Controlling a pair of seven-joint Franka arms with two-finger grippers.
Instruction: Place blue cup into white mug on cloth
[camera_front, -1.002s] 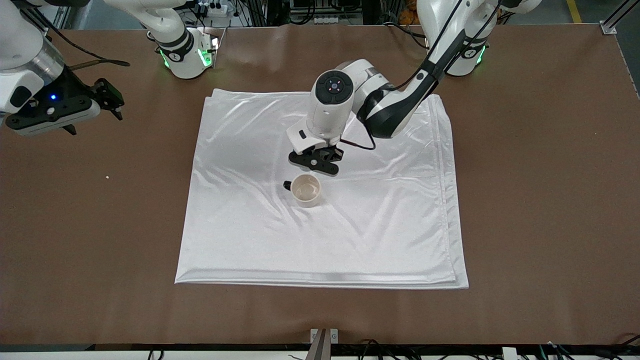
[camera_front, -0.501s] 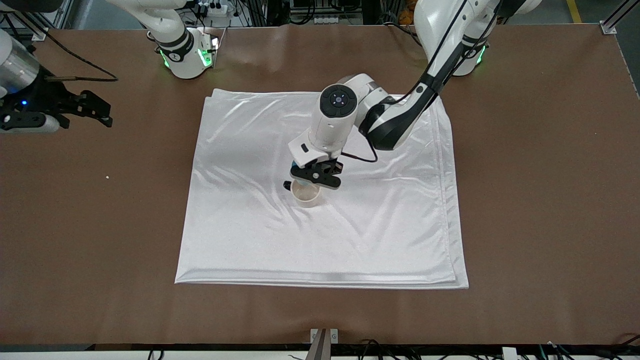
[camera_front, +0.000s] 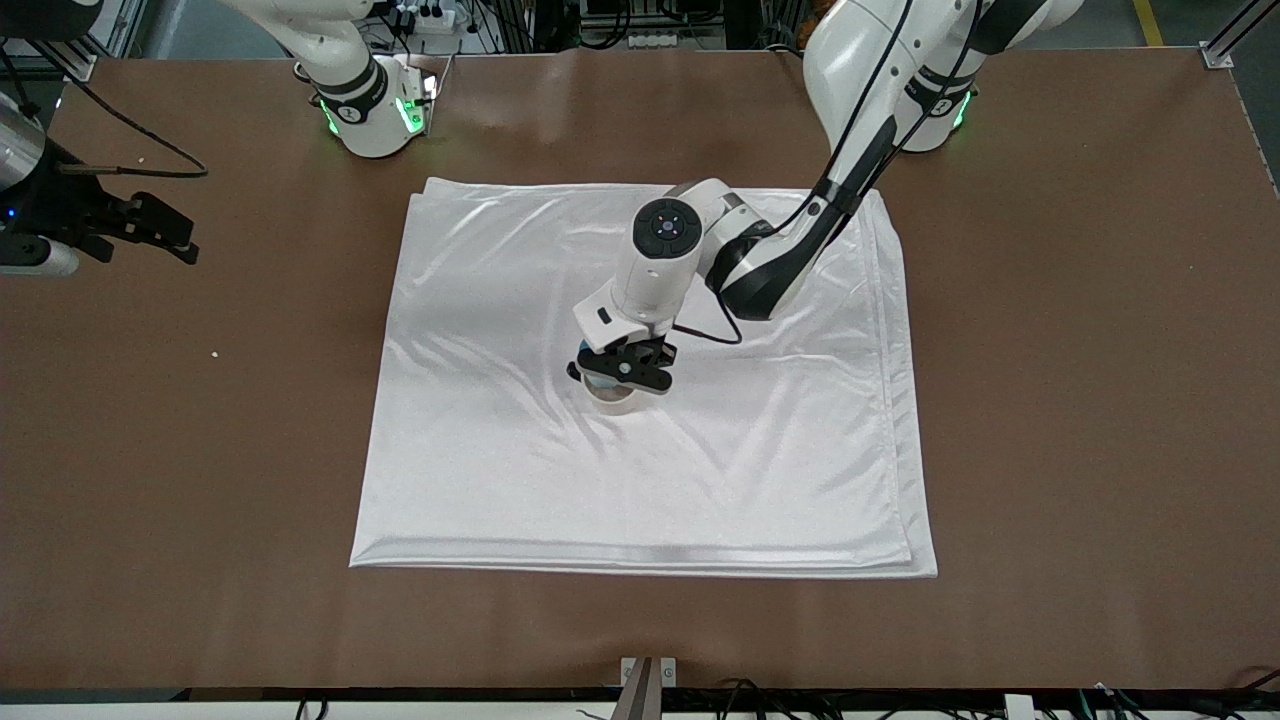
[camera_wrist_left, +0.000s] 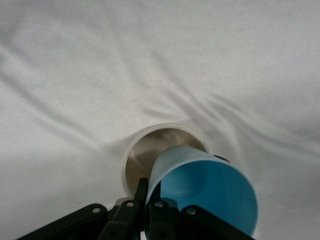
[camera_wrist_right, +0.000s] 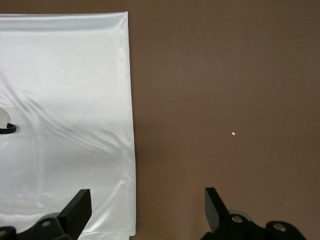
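The cloth lies spread over the middle of the table. The white mug stands on it with its dark handle toward the right arm's end. My left gripper is right over the mug, shut on the rim of the blue cup, one finger inside and one outside. In the left wrist view the cup hangs tilted, its base inside the mug's mouth. In the front view the gripper hides part of the cup. My right gripper is open and empty above the bare table, and its arm waits there.
The cloth's edge and the mug's handle show in the right wrist view. A small white speck lies on the brown table toward the right arm's end. The arm bases stand farthest from the front camera.
My left gripper has come down and toward the front camera with the blue cup, from beside the mug to right over it. My right gripper has drawn back toward the table's end.
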